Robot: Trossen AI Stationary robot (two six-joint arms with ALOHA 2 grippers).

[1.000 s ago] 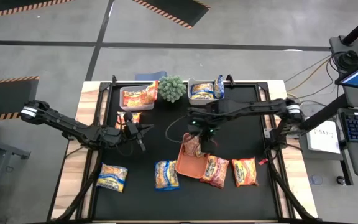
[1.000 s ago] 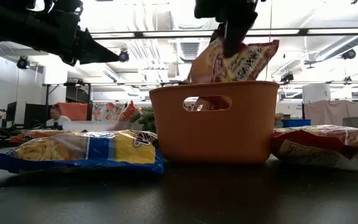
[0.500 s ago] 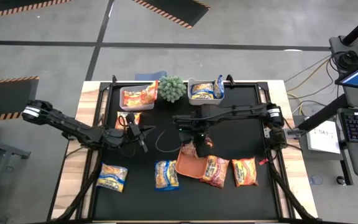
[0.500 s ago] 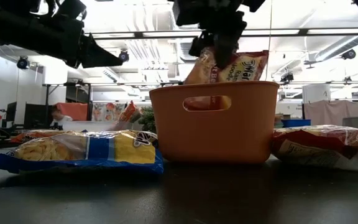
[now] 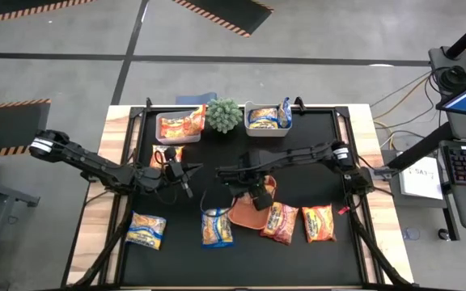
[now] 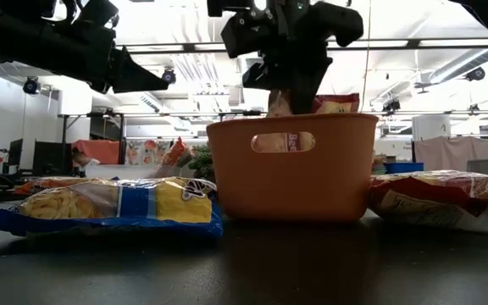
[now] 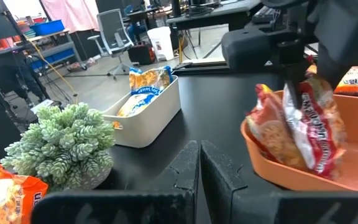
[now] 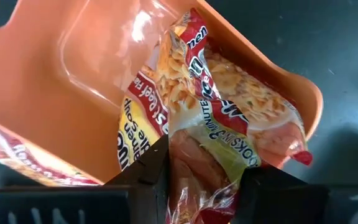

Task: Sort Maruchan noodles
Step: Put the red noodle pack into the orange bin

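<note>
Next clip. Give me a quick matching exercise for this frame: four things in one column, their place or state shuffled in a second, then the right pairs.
Things:
1. red packet
2. plant
3. left gripper
4. yellow-and-blue packet

Places or states:
A. shut, holding nothing, above the table
B. flat on the table near its front left corner
C. between the two bins at the back edge
D. pinched by the right gripper inside the orange tray

Pairs: 1-D, 2-C, 3-A, 4-B

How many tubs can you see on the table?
3. One pale tub sits at the back beside the plant, another pale tub on the plant's other side, and the orange tub sits nearer the front. None look hidden.
</note>
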